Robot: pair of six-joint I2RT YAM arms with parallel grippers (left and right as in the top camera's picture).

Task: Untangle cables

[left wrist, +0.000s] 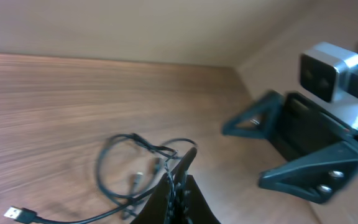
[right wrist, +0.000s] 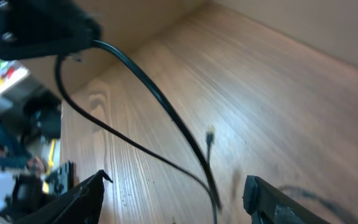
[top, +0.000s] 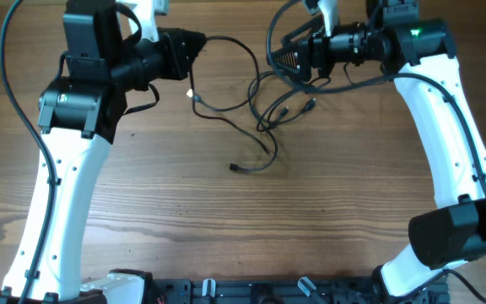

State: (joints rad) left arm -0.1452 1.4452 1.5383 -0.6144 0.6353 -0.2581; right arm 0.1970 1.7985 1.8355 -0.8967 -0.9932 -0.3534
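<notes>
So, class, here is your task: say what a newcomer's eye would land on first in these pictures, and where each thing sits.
First comes the knot of thin black cables at the far middle of the wooden table, with one loose plug trailing toward the near side. Next are the grippers flanking it: the left gripper is shut, apparently on a strand, and the right gripper is open.

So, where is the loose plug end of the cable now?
In the overhead view the plug end lies on the table near its middle, just below the tangled cables.
</notes>
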